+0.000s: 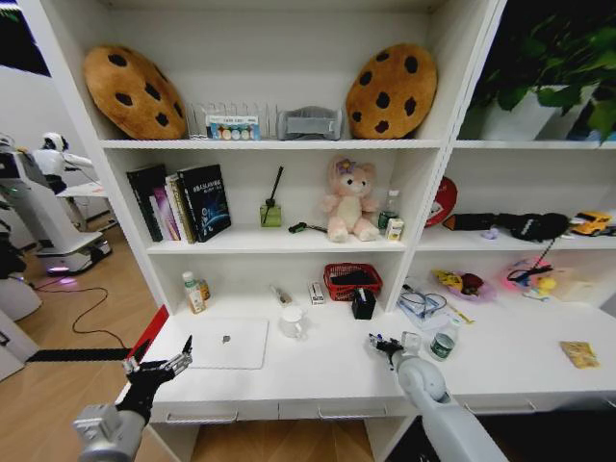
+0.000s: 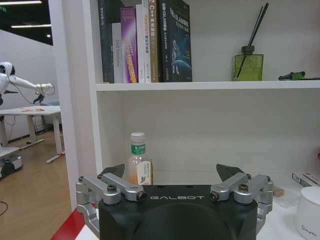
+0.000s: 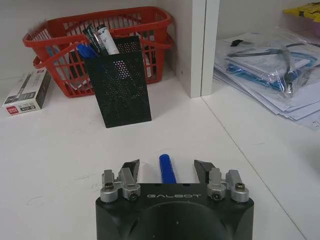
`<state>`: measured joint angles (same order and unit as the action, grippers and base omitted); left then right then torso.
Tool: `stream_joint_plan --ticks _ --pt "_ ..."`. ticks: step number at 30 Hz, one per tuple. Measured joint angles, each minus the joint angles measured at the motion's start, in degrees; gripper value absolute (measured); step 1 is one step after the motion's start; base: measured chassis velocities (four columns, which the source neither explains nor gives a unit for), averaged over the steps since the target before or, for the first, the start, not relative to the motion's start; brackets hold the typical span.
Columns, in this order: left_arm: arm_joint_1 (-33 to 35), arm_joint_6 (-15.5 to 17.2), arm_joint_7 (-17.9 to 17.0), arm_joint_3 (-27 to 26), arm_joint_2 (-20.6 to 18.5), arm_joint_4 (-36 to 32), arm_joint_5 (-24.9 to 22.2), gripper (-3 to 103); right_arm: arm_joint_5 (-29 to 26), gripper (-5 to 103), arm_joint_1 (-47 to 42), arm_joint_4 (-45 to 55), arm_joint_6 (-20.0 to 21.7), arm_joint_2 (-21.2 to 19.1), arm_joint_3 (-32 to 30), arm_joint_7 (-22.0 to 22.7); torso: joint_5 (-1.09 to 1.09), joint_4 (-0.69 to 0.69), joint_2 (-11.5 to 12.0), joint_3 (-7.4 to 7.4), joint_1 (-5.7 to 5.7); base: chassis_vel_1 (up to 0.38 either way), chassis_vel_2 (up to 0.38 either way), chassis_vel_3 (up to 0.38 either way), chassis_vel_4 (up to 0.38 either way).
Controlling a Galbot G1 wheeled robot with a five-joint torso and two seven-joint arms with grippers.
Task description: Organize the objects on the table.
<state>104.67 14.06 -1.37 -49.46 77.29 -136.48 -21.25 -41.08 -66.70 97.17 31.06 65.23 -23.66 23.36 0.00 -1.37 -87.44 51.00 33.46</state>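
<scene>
We see the white table (image 1: 539, 371) running under a tall shelf unit (image 1: 423, 144). The closed silver laptop (image 1: 227, 344) lies flat on the table toward our left. A white mug (image 1: 292, 322) stands just beside its right edge. Behind the mug, a red basket (image 3: 60, 55) sits against the back wall, with a black mesh pen holder (image 3: 120, 82) tilted in front of it and touching it. A short green-labelled bottle (image 1: 442, 346) stands right of centre, and a flat yellow packet (image 1: 579, 354) lies well apart from it near the table's right end.

Our left gripper (image 1: 159, 367) hangs just off the table's left front corner, near the laptop's left edge, jaws spread wide and holding nothing; a small bottle (image 2: 138, 160) stands beyond it.

Our right gripper (image 1: 386, 346) is low over the table in front of the pen holder, near the short bottle. Its jaws stand open, and a blue pen (image 3: 167, 168) lies on the table between them, its end pointing toward the holder. The fingers (image 3: 131, 169) are not closed on it.
</scene>
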Motion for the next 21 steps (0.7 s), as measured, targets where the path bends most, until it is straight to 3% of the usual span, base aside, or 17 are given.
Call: stream_joint_plan --ticks 1,3,4,6,9,20,21 --pt "0.00 0.00 0.00 0.00 0.00 0.00 0.00 100 0.00 65 0.00 0.00 0.00 0.00 0.00 0.00 0.00 0.00 0.00 0.00 0.00 0.000 0.000 0.000 0.000" --pt "0.00 0.00 0.00 0.00 0.00 0.00 0.00 100 0.12 54 -0.21 -0.29 -0.43 0.32 -0.09 -0.05 0.00 0.00 0.00 0.00 0.00 0.000 0.000 0.000 0.000" --pt "0.00 0.00 0.00 0.00 0.00 0.00 0.00 100 0.12 54 -0.21 -0.29 -0.43 0.32 -0.09 -0.05 0.00 0.00 0.00 0.00 0.00 0.000 0.000 0.000 0.000" --pt "0.00 0.00 0.00 0.00 0.00 0.00 0.00 100 0.23 42 -0.34 -0.49 -0.58 0.51 -0.25 -0.05 -0.01 0.00 0.00 0.00 0.00 0.000 0.000 0.000 0.000" --pt "0.00 0.00 0.00 0.00 0.00 0.00 0.00 100 0.24 34 -0.37 -0.62 -0.67 0.62 -0.33 -0.05 -0.01 0.00 0.00 0.00 0.00 0.000 0.000 0.000 0.000" --pt "0.00 0.00 0.00 0.00 0.00 0.00 0.00 100 1.30 31 -0.93 -0.79 -1.38 0.95 -0.15 -1.05 -0.01 0.00 0.00 0.00 0.00 0.000 0.000 0.000 0.000" --pt "0.00 0.00 0.00 0.00 0.00 0.00 0.00 100 1.43 28 -0.98 -0.84 -1.54 0.98 -0.05 -1.10 -0.02 0.00 0.00 -0.01 0.00 0.000 0.000 0.000 0.000"
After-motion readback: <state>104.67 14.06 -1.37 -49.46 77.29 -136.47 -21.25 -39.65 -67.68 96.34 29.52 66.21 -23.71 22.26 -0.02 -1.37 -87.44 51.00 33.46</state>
